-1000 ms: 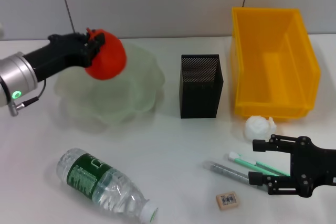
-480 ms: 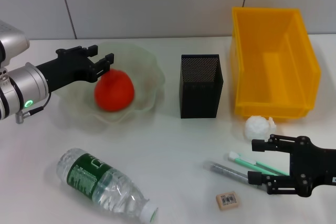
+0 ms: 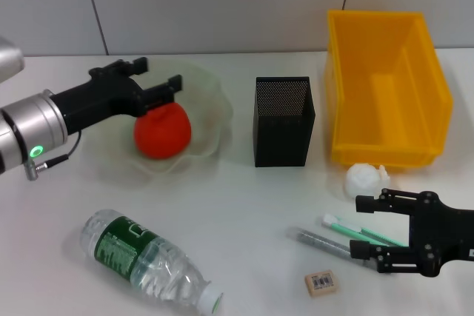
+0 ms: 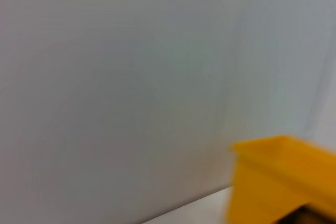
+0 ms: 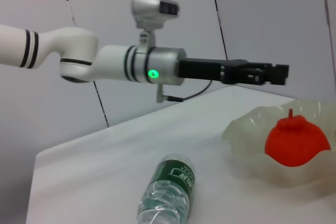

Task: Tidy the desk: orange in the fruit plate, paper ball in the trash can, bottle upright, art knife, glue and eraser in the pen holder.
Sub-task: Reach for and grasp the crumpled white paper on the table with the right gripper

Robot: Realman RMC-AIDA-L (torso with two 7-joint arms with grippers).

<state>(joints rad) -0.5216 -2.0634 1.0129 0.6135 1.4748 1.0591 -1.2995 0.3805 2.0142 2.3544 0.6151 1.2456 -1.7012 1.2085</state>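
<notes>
The orange lies in the pale green fruit plate; it also shows in the right wrist view as the orange. My left gripper hovers open just above it, holding nothing. A bottle lies on its side at the front left. The white paper ball sits before the yellow trash can. Two slim items, one grey and one green-and-white, are the art knife and glue; I cannot tell which is which. The eraser lies near them. My right gripper rests open at their right ends.
The black mesh pen holder stands between the plate and the trash can. The left wrist view shows only the wall and a corner of the trash can. The bottle appears lying in the right wrist view.
The left gripper opened and let go of the orange, which now sits in the plate. It then shifted slightly right above it. The right arm stayed still.
</notes>
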